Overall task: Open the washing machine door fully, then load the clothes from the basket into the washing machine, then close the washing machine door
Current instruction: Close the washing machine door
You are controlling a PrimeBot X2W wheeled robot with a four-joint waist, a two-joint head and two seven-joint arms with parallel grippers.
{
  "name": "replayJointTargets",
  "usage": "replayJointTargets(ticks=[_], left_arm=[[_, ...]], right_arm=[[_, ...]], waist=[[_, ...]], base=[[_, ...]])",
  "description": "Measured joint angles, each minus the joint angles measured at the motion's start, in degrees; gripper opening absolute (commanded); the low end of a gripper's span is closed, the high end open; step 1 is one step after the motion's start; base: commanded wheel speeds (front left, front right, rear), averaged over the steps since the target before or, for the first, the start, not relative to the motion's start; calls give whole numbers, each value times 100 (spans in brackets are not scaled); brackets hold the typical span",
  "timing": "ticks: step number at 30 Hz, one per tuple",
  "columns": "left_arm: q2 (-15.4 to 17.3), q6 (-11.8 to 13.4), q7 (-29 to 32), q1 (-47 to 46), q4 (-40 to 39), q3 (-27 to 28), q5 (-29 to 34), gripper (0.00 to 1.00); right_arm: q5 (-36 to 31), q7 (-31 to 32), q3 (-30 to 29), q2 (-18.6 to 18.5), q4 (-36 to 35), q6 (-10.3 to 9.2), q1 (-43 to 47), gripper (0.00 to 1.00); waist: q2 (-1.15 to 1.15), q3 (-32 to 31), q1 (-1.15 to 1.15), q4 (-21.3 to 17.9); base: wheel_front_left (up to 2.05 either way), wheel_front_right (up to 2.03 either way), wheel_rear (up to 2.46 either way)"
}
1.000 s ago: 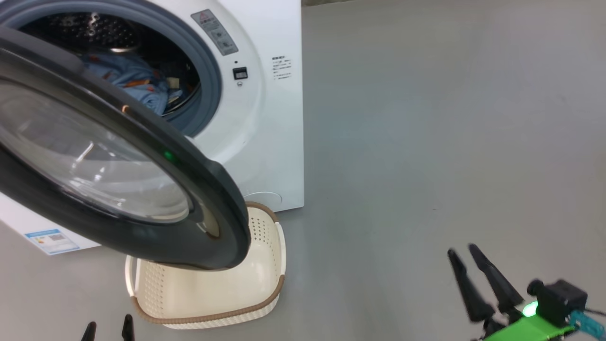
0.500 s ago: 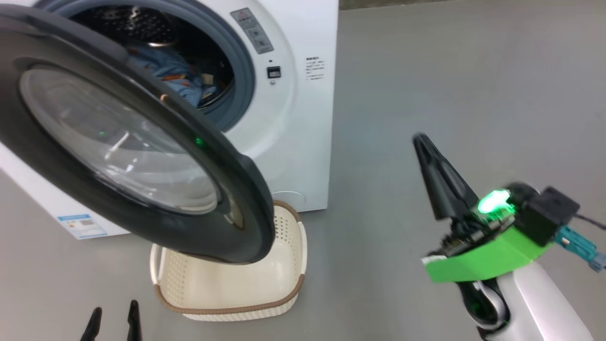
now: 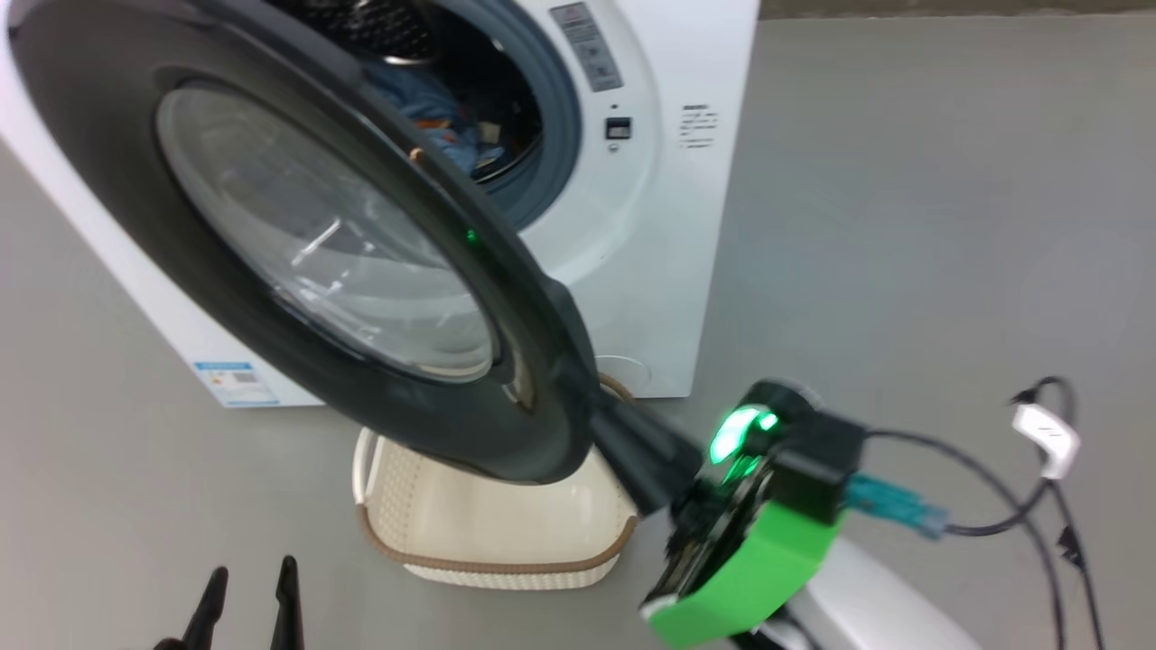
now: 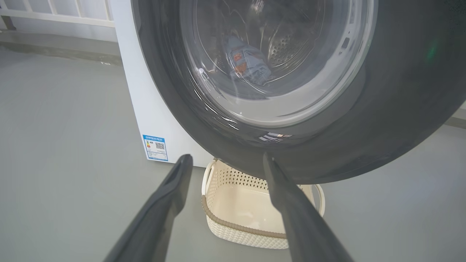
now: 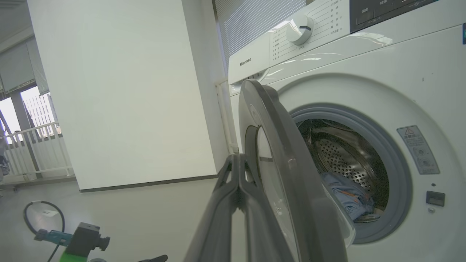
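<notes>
Nearest you: left gripper [image 3: 254,567] hangs low over the floor [image 3: 903,226], jaws spread wide, nothing in them. I'd say it's parked clear of the door's swing.

Right gripper [image 5: 238,163]: fingers pinched flat together, nothing between them, tips at the outer face of the washing machine door [image 3: 325,244] near its free edge. That reads as a closed-finger pusher, not a grab. I can't confirm contact.

The basket [image 3: 497,567] sits on the floor just in front of the washing machine [image 3: 668,226], partly under the open door, and it's empty. Handy spot for loading, but the door's lower rim looks to pass just above its back edge, so watch for a snag.

The door stands swung out, nearly edge-on in the right wrist view. The clothes [image 5: 346,194] lie low in the drum [image 5: 342,156], behind the gasket [image 5: 402,182]. Loading looks done; closing is what's left.

Counts:
- two grippers
- one basket
- one door
- one machine
- one control knob [image 5: 299,29]
- one blue label sticker [image 3: 233,384]
- one white cable tag [image 3: 1045,440], floor-side on your right
- clothes: one blue heap, can't split it into pieces
</notes>
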Motion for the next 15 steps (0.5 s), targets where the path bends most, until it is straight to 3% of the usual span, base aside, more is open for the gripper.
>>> replayJointTargets(ticks=[5,15], left_arm=[[-3,1,0,-82,8,-57,-69,100],[-9,0,0,-213,54,-186,-271,100]], right_arm=[[215,0,424,23,423,0,59,0],[318,1,575,62,1270,0,151,0]], waist=[[0,92,0,184],[0,383,0,349]], base=[[0,0,0],[0,0,0]])
